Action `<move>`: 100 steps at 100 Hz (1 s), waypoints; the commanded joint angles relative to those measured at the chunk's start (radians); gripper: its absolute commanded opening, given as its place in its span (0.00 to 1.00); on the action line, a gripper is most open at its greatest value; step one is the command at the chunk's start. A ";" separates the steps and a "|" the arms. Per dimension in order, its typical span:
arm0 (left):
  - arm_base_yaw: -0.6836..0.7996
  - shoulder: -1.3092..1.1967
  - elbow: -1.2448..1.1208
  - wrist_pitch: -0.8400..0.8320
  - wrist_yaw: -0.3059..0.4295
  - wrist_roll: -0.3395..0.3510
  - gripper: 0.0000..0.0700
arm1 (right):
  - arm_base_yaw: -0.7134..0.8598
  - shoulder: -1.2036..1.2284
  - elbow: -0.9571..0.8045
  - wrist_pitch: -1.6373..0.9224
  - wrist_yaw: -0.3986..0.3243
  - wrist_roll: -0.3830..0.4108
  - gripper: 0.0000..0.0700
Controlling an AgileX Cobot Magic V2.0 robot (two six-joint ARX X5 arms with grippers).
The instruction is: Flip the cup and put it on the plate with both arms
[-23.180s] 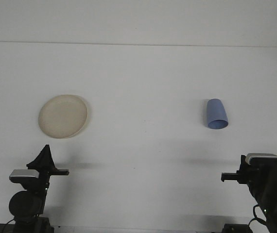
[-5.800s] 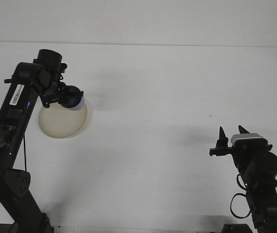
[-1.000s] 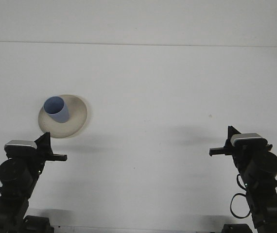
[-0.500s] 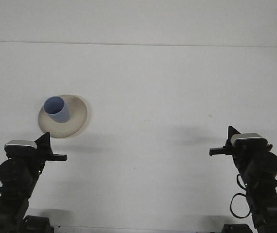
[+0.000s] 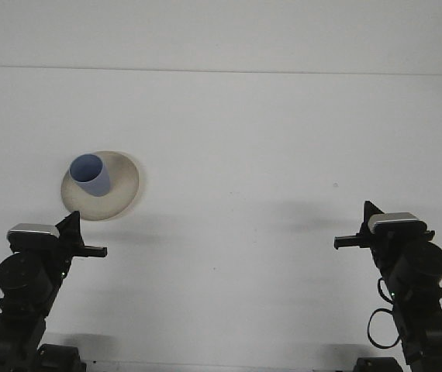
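Observation:
A light blue cup (image 5: 90, 174) stands upright, mouth up, on the left part of a cream plate (image 5: 122, 192) at the left of the white table. My left gripper (image 5: 71, 219) is drawn back and raised near the front edge, just in front of the plate, shut and holding nothing. Far to the right, my right gripper (image 5: 370, 209) also hangs raised by the front edge, shut and empty, its two fingers showing as a single tip. Neither gripper touches the cup or the plate.
The white table (image 5: 244, 139) runs back to a pale wall. Both arm bases rise at the bottom corners of the view.

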 commanded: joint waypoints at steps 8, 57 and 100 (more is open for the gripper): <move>0.000 -0.007 0.011 0.011 -0.004 0.043 0.02 | 0.002 0.002 0.006 0.013 0.000 -0.001 0.00; 0.002 -0.239 -0.286 0.312 -0.002 0.040 0.02 | 0.002 0.001 0.006 0.013 0.000 -0.001 0.00; 0.005 -0.503 -0.537 0.320 -0.002 -0.035 0.02 | 0.002 0.001 0.006 0.013 0.000 -0.001 0.00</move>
